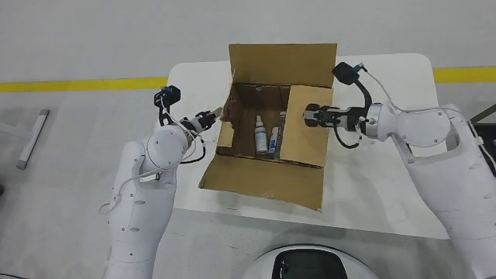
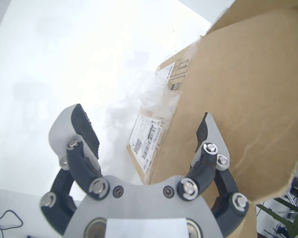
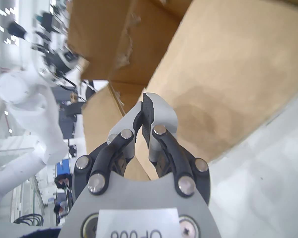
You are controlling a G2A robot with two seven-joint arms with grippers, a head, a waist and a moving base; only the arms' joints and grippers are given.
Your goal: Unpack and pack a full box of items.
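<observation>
A brown cardboard box [image 1: 263,180] stands open on the white table [image 1: 376,198], its back and front flaps folded out. Inside lie two small white bottles [image 1: 261,136] with blue labels, side by side. My left gripper [image 1: 215,115] is at the box's left flap [image 2: 238,100], open, its fingers [image 2: 85,127] both on the flap's outer side. My right gripper [image 1: 308,115] reaches over the right flap [image 1: 310,136]; in the right wrist view the gripper [image 3: 145,101] is shut above that flap.
White shipping labels [image 2: 145,141] and torn clear tape are stuck on the box's outer wall. Bare table [image 2: 64,50] stretches to the left of the box and to its right [image 1: 387,163]. The table's front edge runs close to the near flap.
</observation>
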